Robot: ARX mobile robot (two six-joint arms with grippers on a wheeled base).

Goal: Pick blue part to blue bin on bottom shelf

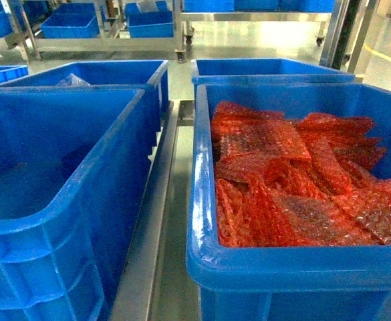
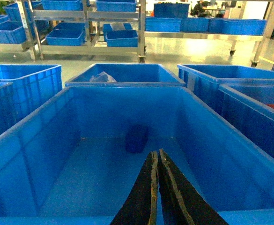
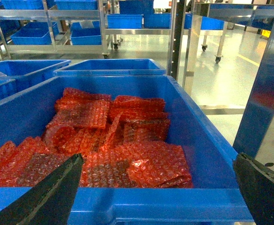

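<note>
Down at the floor of the left blue bin (image 2: pixel 43 154), toward twelve o'clock from the left gripper (image 2: pixel 156 187), lies the blue part (image 2: pixel 137 138), a small dark blue block resting alone on the bin's bottom. Judged from this, the pick looks not yet made, with the part still to be gripped and lifted out; whether this bin stands on the bottom shelf cannot be told from these views. The left gripper points over the near rim into the bin, its jaws pressed together and empty, well apart from the part. At three o'clock of that bin stands another blue bin (image 1: pixel 202 200) heaped with red bubble-wrap bags (image 1: pixel 295 180). The right gripper (image 3: pixel 155 187) hovers level just short of that bin's near rim, its jaws spread wide and holding nothing.
</note>
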